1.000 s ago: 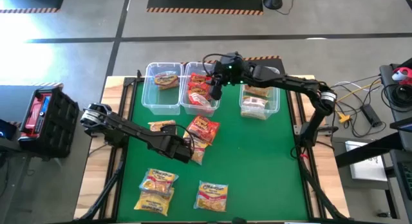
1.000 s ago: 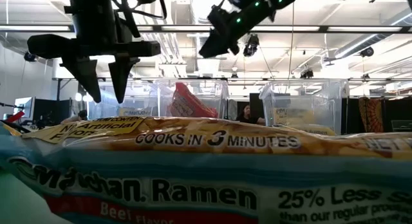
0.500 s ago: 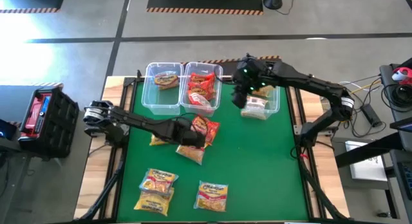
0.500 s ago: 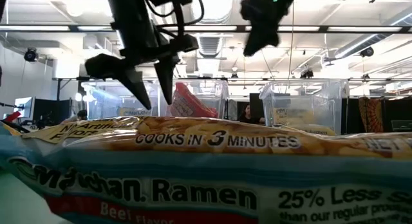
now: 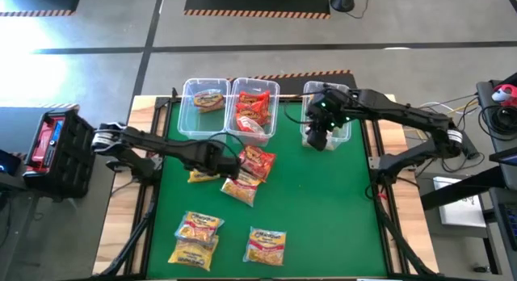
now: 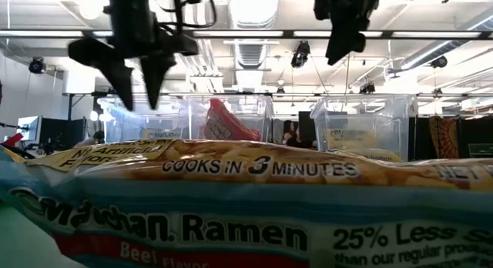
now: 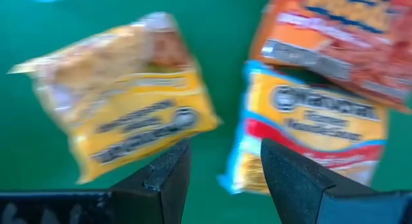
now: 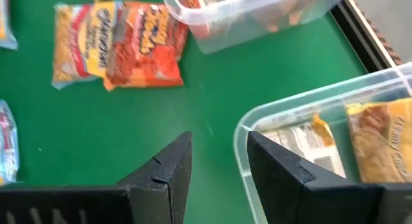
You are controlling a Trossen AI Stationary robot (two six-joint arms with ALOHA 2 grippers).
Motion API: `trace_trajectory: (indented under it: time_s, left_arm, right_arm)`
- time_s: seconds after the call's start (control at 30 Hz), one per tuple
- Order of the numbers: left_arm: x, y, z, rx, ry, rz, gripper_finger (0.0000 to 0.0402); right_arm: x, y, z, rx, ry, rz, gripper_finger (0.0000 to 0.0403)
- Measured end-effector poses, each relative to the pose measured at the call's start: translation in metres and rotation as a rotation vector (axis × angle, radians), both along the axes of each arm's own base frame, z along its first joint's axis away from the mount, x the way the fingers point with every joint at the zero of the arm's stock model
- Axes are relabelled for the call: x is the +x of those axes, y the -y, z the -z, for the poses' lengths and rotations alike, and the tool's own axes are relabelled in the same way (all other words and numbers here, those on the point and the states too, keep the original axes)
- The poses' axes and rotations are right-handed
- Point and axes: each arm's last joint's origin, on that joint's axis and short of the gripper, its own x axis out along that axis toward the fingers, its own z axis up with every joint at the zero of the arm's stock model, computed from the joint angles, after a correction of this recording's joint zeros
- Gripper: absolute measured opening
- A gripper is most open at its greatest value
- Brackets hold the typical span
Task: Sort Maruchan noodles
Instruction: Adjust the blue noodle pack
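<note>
Maruchan noodles lie flat on the green table: a yellow packet (image 5: 200, 174), a red one (image 5: 258, 161) and another yellow one (image 5: 242, 188) in the middle, with more near the front (image 5: 198, 226). My left gripper (image 5: 226, 161) hovers open above the middle group. In its wrist view the gripper (image 7: 222, 166) is empty, between the yellow packet (image 7: 122, 127) and a second packet (image 7: 315, 134). My right gripper (image 5: 319, 136) hangs open and empty over the near rim of the right bin (image 8: 257, 121).
Three clear bins stand in a row at the far side: left (image 5: 203, 110), middle (image 5: 254, 111) with a red packet standing up in it, right (image 5: 331, 119) with packets inside. One packet (image 6: 231, 206) lies right in front of the low camera. Bare green table shows at right (image 5: 323, 208).
My right gripper has swung from above the middle bin toward the table's right edge, ending over the right bin's near rim, and has tipped. My left gripper has risen and gone toward the far edge above the middle packets, rolling as it went. Neither gripper's opening has changed.
</note>
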Motion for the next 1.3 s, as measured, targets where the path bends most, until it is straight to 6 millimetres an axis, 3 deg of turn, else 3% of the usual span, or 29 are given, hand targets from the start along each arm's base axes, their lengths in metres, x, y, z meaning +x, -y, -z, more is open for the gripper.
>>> trace_trajectory:
  time_s: [0.17,0.3,0.43,0.57,0.8,0.97,1.3]
  left_arm:
    - [-0.027,-0.002,-0.016,0.018,-0.099,-0.010,0.0170]
    - [-0.048,-0.005,-0.011,0.026,-0.155,-0.020,0.0170]
    - [-0.057,-0.005,0.009,-0.004,-0.047,-0.017,0.0170]
    - [-0.058,0.008,0.021,-0.085,0.128,0.053,0.0170]
    - [-0.068,0.051,0.021,-0.189,0.212,0.225,0.0170]
    - [-0.075,0.096,0.017,-0.282,0.231,0.329,0.0170]
    - [-0.095,0.184,0.002,-0.427,0.243,0.348,0.0170]
  right_arm:
    - [-0.008,-0.008,0.010,0.020,0.086,0.051,0.0139]
    - [-0.009,-0.016,0.020,0.071,0.154,0.109,0.0139]
    - [-0.004,-0.029,0.033,0.139,0.226,0.151,0.0139]
    - [0.006,-0.052,0.045,0.238,0.285,0.154,0.0139]
    - [0.015,-0.097,0.054,0.356,0.366,0.140,0.0139]
    - [0.016,-0.122,0.062,0.355,0.360,0.195,0.0139]
    - [0.022,-0.145,0.078,0.347,0.287,0.168,0.0139]
